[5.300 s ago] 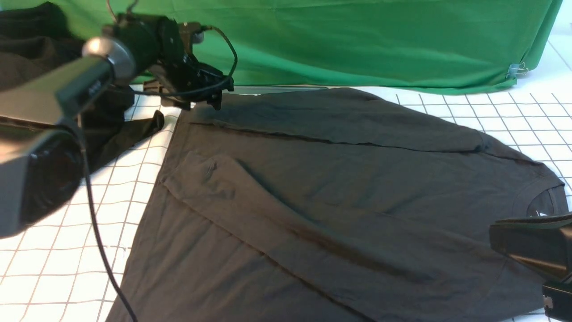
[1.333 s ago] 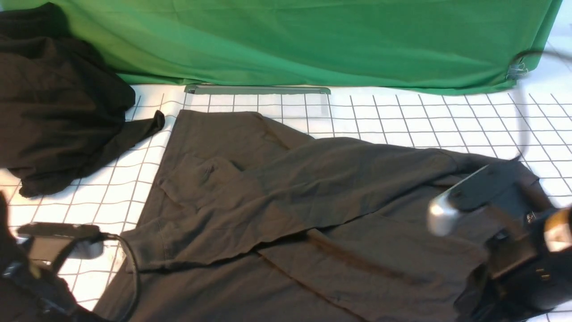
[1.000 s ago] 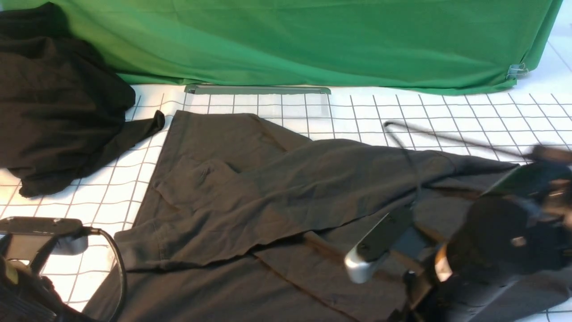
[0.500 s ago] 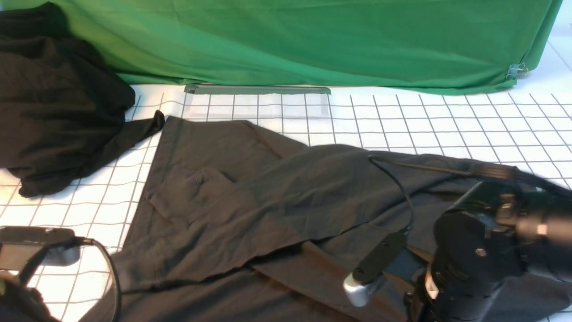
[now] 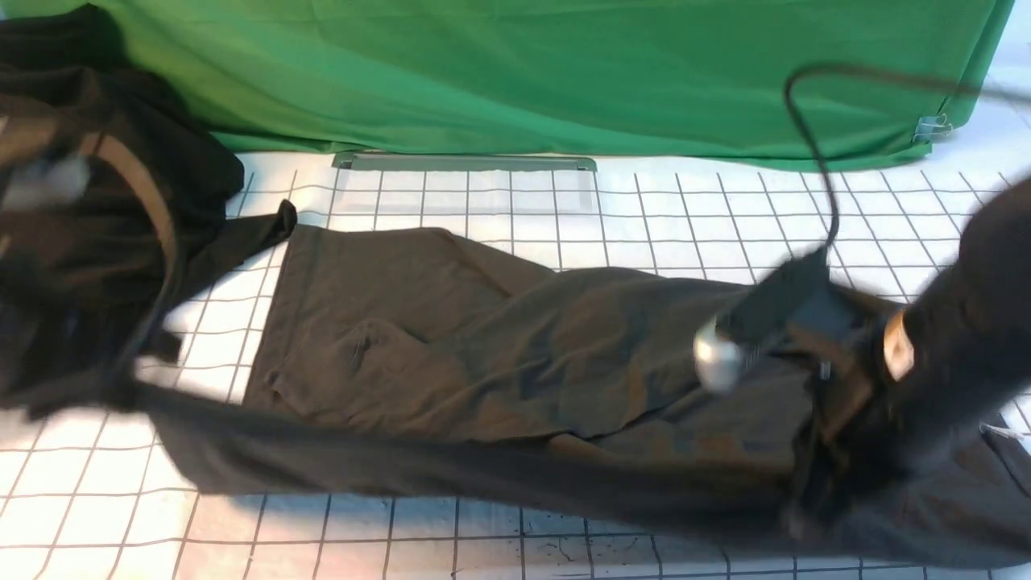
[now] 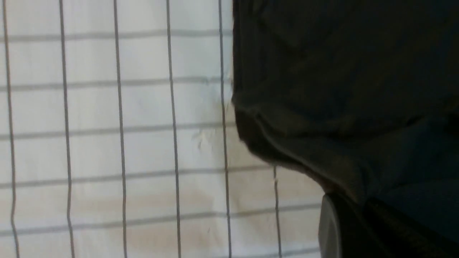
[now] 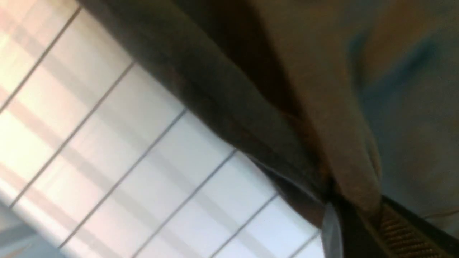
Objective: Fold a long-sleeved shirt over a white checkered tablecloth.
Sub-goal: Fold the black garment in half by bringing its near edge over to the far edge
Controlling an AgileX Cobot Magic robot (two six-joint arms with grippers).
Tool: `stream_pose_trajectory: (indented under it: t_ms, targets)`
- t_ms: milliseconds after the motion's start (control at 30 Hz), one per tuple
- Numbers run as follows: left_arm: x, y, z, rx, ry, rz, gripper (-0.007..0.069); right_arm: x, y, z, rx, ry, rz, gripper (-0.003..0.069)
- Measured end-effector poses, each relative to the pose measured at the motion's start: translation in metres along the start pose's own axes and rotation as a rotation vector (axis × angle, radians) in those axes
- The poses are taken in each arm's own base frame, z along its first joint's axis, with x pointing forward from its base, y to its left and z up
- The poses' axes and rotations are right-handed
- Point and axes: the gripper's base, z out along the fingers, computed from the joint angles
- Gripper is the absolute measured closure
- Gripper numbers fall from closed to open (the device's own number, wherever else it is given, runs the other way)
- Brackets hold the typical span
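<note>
Long-sleeved shirt (image 5: 483, 362) hangs by its near edge, taut between left hand (image 6: 353, 206) and right hand (image 7: 353, 211), both clamped on it.

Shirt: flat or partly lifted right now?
Partly lifted: near edge of the shirt hangs stretched between left end effector and right end effector, above the tablecloth; far half lies flat.

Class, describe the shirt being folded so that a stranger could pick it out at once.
In front of the green sheet lies a white checked tablecloth. The shirt is the wide charcoal-grey cloth spread across its middle, its near edge lifted and stretched. Unlike the blacker heap bunched at the far left, it lies mostly flat.
</note>
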Motion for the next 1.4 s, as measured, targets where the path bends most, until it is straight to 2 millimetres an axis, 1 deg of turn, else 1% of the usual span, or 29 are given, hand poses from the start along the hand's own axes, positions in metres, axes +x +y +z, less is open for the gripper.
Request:
stream_pose_trajectory:
  t_ms: [33, 67, 100, 133, 167, 200, 267, 367, 400, 433, 500, 567, 600, 633, 667, 733, 800, 900, 967, 1033, 1067, 1133, 1200, 1233, 1267, 1300, 1333, 1367, 1400]
  targets:
    - [-0.004, -0.001, 0.004, -0.002, 0.009, 0.001, 0.0606, -0.001, -0.002, 0.000, 0.002, -0.002, -0.005, 0.0626]
    - [-0.031, -0.007, 0.015, -0.017, 0.003, 0.009, 0.0606, -0.016, -0.018, 0.000, 0.015, -0.009, -0.001, 0.0626]
    - [-0.036, -0.007, 0.014, -0.019, -0.008, 0.009, 0.0606, -0.019, -0.021, 0.000, 0.017, -0.010, 0.003, 0.0626]
    - [-0.045, -0.008, 0.021, -0.027, 0.003, 0.008, 0.0606, -0.024, -0.025, 0.001, 0.022, -0.012, -0.002, 0.0627]
    - [-0.067, -0.008, 0.034, -0.040, 0.006, -0.003, 0.0606, -0.036, -0.035, 0.002, 0.030, -0.019, -0.004, 0.0627]
    - [-0.078, -0.008, 0.041, -0.042, 0.010, -0.009, 0.0606, -0.045, -0.042, 0.003, 0.037, -0.027, -0.002, 0.0627]
    - [-0.101, -0.003, 0.054, -0.040, 0.012, -0.029, 0.0606, -0.060, -0.053, 0.004, 0.046, -0.043, 0.009, 0.0627]
    - [-0.138, 0.010, 0.089, -0.025, 0.037, -0.073, 0.0606, -0.089, -0.075, 0.010, 0.067, -0.078, 0.028, 0.0627]
    - [-0.140, 0.010, 0.092, -0.025, 0.037, -0.071, 0.0606, -0.090, -0.076, 0.010, 0.068, -0.080, 0.029, 0.0627]
    - [-0.154, 0.017, 0.111, -0.019, 0.049, -0.089, 0.0606, -0.104, -0.086, 0.017, 0.076, -0.094, 0.038, 0.0627]
    - [-0.167, 0.023, 0.139, -0.023, 0.074, -0.105, 0.0606, -0.119, -0.098, 0.029, 0.084, -0.106, 0.047, 0.0627]
    - [-0.176, 0.026, 0.158, -0.027, 0.081, -0.111, 0.0606, -0.132, -0.106, 0.043, 0.091, -0.119, 0.050, 0.0627]
    - [-0.180, 0.027, 0.178, -0.036, 0.100, -0.106, 0.0606, -0.139, -0.112, 0.054, 0.102, -0.130, 0.050, 0.0626]
    - [-0.181, 0.027, 0.176, -0.036, 0.094, -0.105, 0.0606, -0.140, -0.112, 0.054, 0.104, -0.135, 0.050, 0.0626]
    - [-0.184, 0.028, 0.198, -0.044, 0.114, -0.103, 0.0606, -0.149, -0.120, 0.068, 0.116, -0.153, 0.052, 0.0612]
    - [-0.187, 0.028, 0.215, -0.046, 0.123, -0.103, 0.0606, -0.156, -0.125, 0.080, 0.128, -0.171, 0.052, 0.0575]
    - [-0.188, 0.030, 0.239, -0.053, 0.142, -0.099, 0.0606, -0.163, -0.132, 0.094, 0.143, -0.195, 0.056, 0.0463]
    - [-0.186, 0.030, 0.257, -0.056, 0.165, -0.100, 0.0606, -0.164, -0.133, 0.096, 0.144, -0.197, 0.065, 0.0350]
    - [-0.185, 0.032, 0.264, -0.069, 0.172, -0.092, 0.0606, -0.162, -0.133, 0.090, 0.138, -0.184, 0.084, 0.0274]
    - [-0.185, 0.032, 0.264, -0.073, 0.167, -0.089, 0.0606, -0.160, -0.132, 0.086, 0.136, -0.164, 0.093, 0.0270]
    - [-0.185, 0.033, 0.264, -0.080, 0.163, -0.085, 0.0606, -0.155, -0.133, 0.076, 0.129, -0.140, 0.112, 0.0295]
    - [-0.186, 0.034, 0.263, -0.094, 0.155, -0.076, 0.0606, -0.145, -0.141, 0.063, 0.124, -0.102, 0.144, 0.0391]
    - [-0.187, 0.035, 0.263, -0.099, 0.153, -0.069, 0.0606, -0.131, -0.157, 0.054, 0.127, -0.070, 0.195, 0.0508]
    - [-0.187, 0.035, 0.263, -0.103, 0.154, -0.061, 0.0606, -0.118, -0.171, 0.053, 0.127, -0.038, 0.241, 0.0575]
    - [-0.187, 0.035, 0.263, -0.104, 0.154, -0.058, 0.0606, -0.116, -0.174, 0.053, 0.128, -0.035, 0.251, 0.0584]
    - [-0.186, 0.036, 0.263, -0.107, 0.157, -0.049, 0.0606, -0.097, -0.194, 0.057, 0.110, 0.003, 0.334, 0.0624]
    - [-0.187, 0.036, 0.263, -0.106, 0.157, -0.043, 0.0606, -0.081, -0.208, 0.062, 0.087, 0.034, 0.393, 0.0630]
    - [-0.187, 0.036, 0.263, -0.106, 0.157, -0.041, 0.0606, -0.079, -0.210, 0.064, 0.082, 0.038, 0.404, 0.0629]
    - [-0.187, 0.036, 0.263, -0.105, 0.158, -0.032, 0.0606, -0.060, -0.223, 0.071, 0.039, 0.064, 0.478, 0.0608]
